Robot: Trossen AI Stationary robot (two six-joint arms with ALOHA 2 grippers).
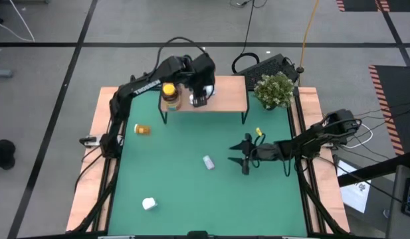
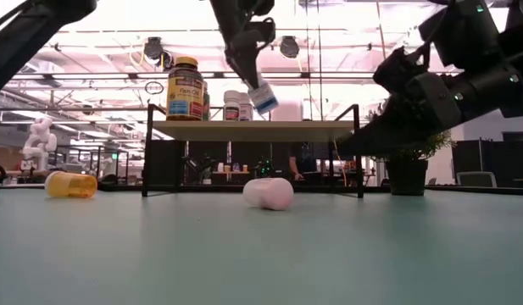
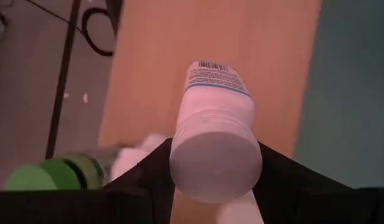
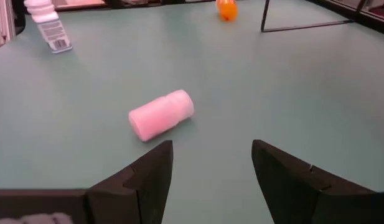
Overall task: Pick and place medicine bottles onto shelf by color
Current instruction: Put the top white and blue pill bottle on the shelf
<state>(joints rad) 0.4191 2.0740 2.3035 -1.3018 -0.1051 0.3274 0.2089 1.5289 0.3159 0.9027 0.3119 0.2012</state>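
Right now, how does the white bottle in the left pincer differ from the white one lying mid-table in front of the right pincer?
The held white bottle is gripped in the left pincer and hangs tilted above the shelf; the loose white bottle lies on its side on the green table, untouched. The held one shows a printed label with a barcode; the loose one shows no readable label. The right pincer is open, short of the loose one. Both are small white plastic bottles.

- The amber bottle point(image 2: 185, 88) on the shelf point(image 2: 253, 130) has a yellow label; its lettering is too small to make out.
- The white bottle point(image 3: 215, 141) shows a barcode with unreadable digits.
- The left arm point(image 1: 146, 84) carries white lettering, reading "TROSSEN".
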